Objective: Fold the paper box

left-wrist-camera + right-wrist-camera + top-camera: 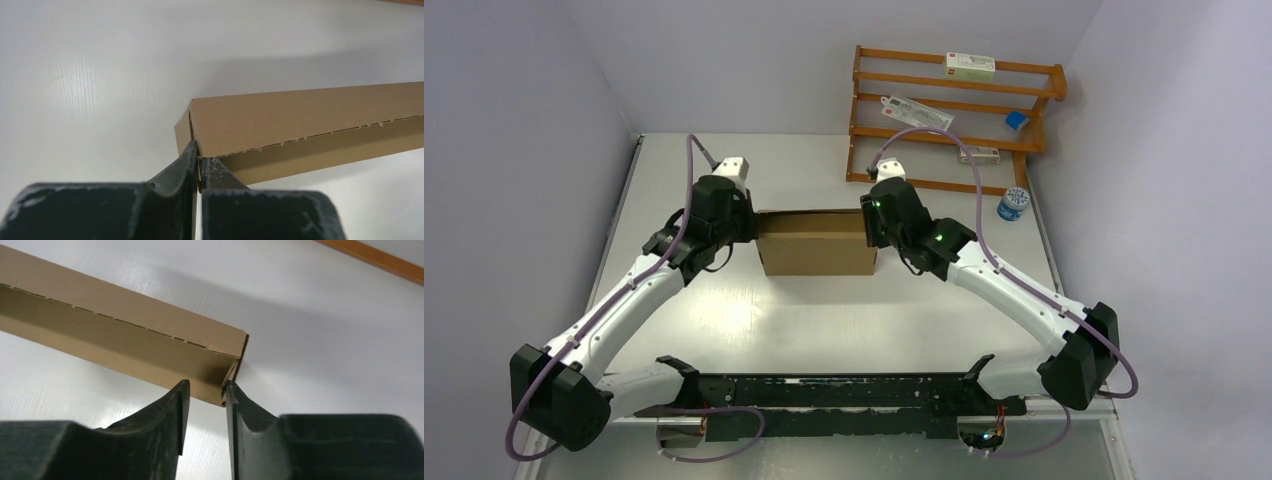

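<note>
**White table, a box and a rack**

The white table [824, 320] fills the middle of the top view. A brown box [816, 250] sits on it at centre frame, one long side facing the bottom of the frame. At upper right a wooden rack [954, 125] stands near the table's far edge, with white cartons [969, 66] and a blue block [1017, 120] on its rails. A blue-lidded jar [1012, 205] stands at the rack's lower right. A black bar [844, 395] runs along the bottom edge.

The left claw [196, 152], its fingers pinched together on the end wall at the near corner of the paper box [300, 120]. The box, with a ragged seam along its long side, lies on the white table [90, 90].
</note>
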{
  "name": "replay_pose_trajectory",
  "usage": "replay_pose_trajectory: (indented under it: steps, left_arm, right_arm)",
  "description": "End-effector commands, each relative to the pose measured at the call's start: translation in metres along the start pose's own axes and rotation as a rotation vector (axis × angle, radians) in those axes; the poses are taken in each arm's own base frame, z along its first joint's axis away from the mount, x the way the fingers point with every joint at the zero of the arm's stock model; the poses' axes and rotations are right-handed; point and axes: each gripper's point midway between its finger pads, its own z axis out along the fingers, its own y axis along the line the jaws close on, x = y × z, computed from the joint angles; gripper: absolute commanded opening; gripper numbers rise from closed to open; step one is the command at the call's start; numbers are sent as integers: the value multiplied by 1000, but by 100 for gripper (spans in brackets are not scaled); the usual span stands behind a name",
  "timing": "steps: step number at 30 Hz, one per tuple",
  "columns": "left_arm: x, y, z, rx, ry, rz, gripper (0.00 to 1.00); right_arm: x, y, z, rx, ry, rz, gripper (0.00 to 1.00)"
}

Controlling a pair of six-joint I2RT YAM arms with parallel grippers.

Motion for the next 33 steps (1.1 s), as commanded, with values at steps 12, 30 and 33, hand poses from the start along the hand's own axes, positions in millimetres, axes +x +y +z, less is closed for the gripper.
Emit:
replay_pose_trajectory:
  steps: [12, 30, 33]
  left_arm:
    - [59, -4, -37, 47, 218, 21, 41]
    - [9, -34, -44, 161, 128, -20, 49]
    - [5, -40, -47, 192, 119, -24, 49]
  right_arm:
    - [-46, 4, -37, -123, -80, 163, 69]
    - [-30, -28, -6, -93, -60, 329, 53]
    - [-34, -31, -7, -121, -79, 359, 52]
